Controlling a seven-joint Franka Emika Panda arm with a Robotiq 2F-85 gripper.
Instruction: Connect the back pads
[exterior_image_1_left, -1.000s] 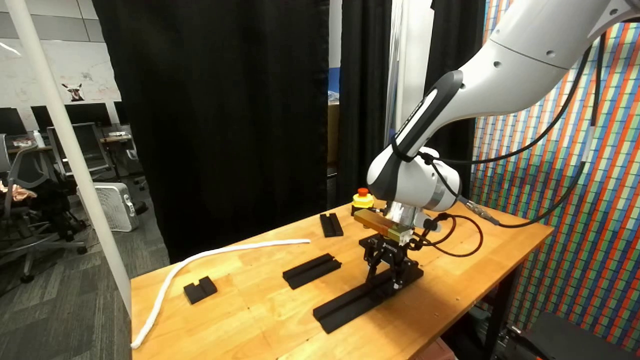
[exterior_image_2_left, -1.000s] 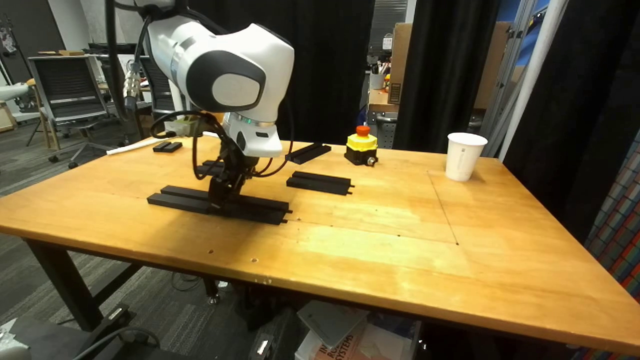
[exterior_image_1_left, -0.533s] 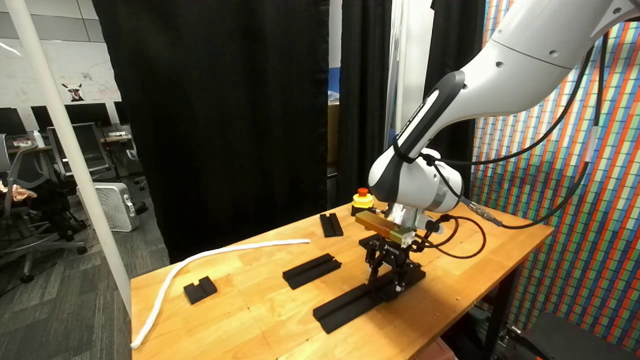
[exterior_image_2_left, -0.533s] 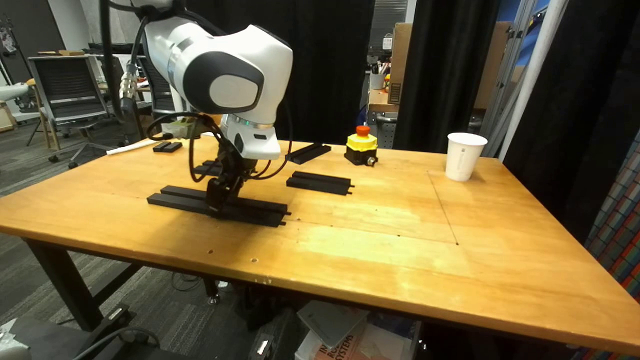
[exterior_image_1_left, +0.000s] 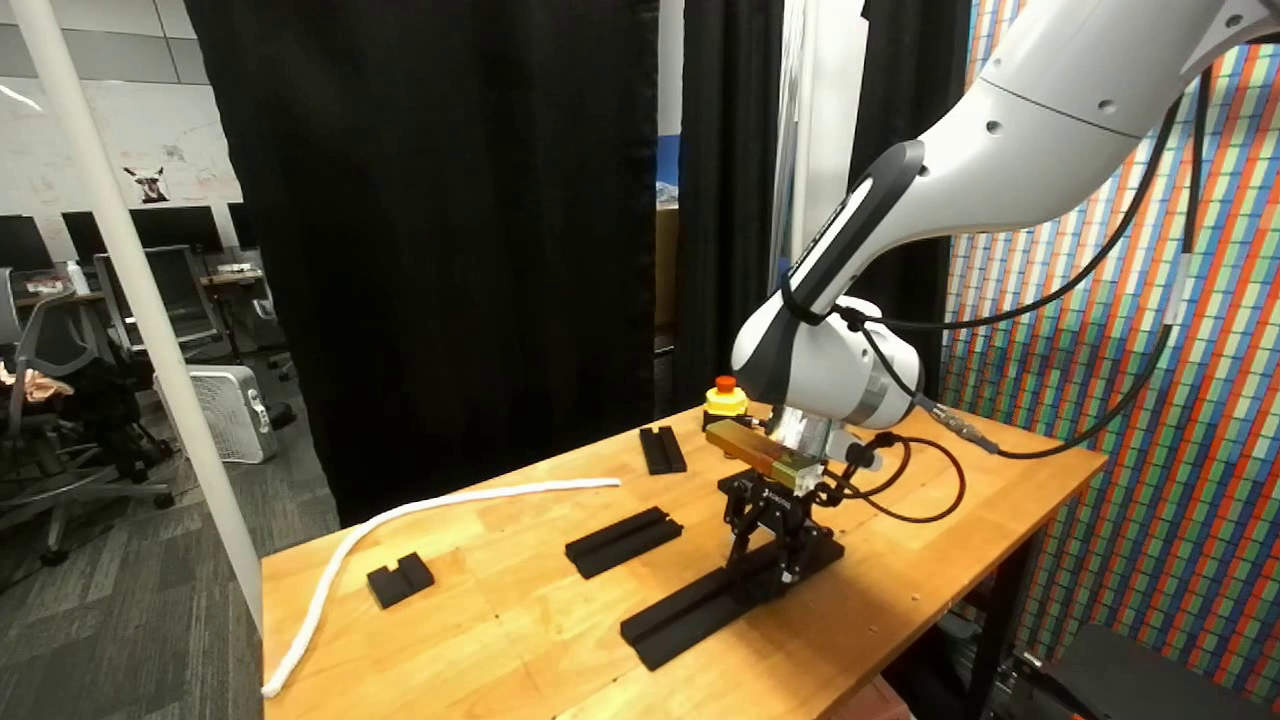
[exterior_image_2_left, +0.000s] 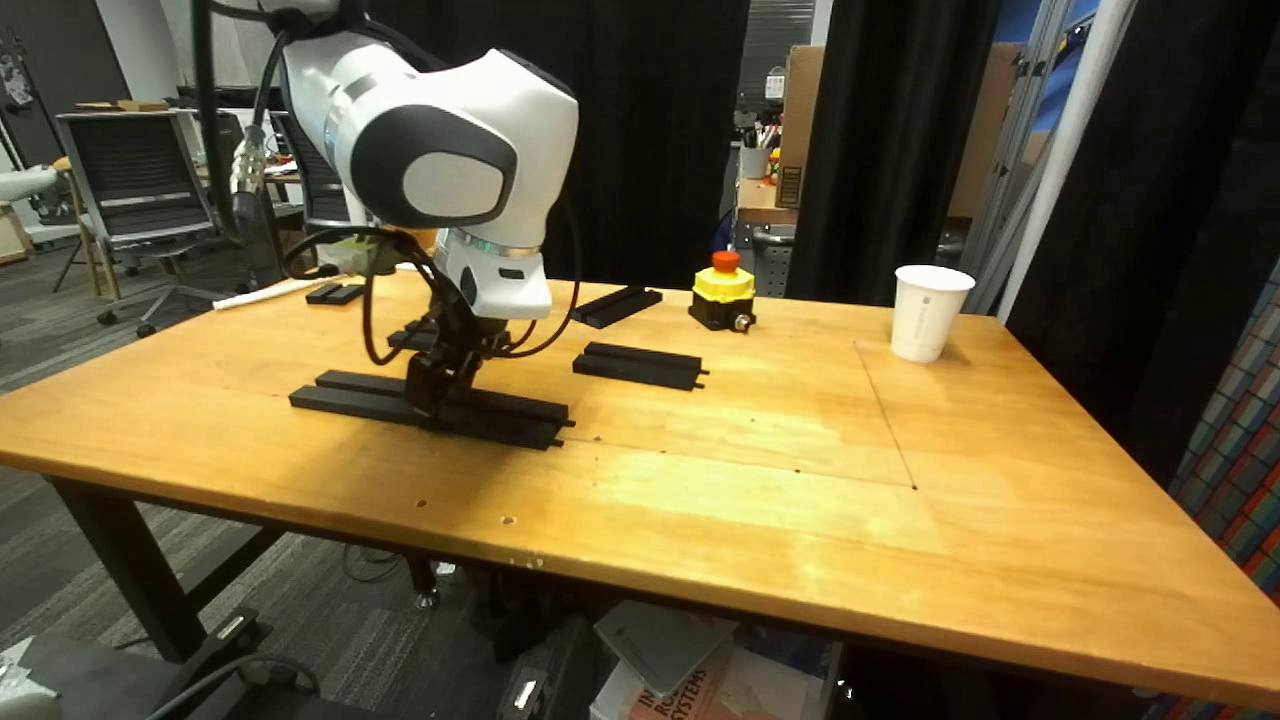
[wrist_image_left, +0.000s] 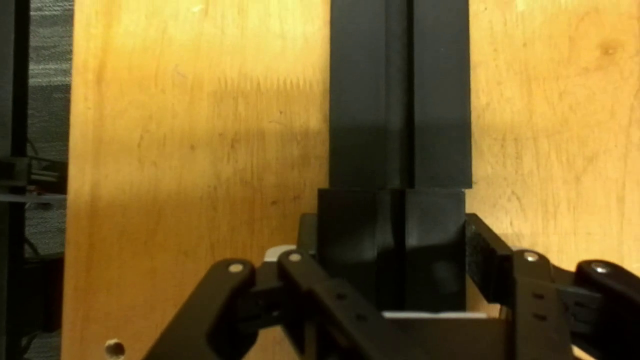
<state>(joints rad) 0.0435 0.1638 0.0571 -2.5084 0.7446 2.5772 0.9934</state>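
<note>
Gripping a grooved black back pad (wrist_image_left: 357, 230) by both long sides, the gripper (wrist_image_left: 392, 245), at lower centre of the wrist view, holds it end to end with a second back pad (wrist_image_left: 395, 95) reaching the top edge. Their sides look slightly stepped at the seam; forcing it misaligned could jam the joint or shove the second back pad away.

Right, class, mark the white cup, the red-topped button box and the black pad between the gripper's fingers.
White cup (exterior_image_2_left: 930, 317), in an exterior view: side wall.
Button box (exterior_image_2_left: 723, 287), in an exterior view: yellow housing.
Gripped black pad (wrist_image_left: 391, 237), in the wrist view: central groove.
</note>
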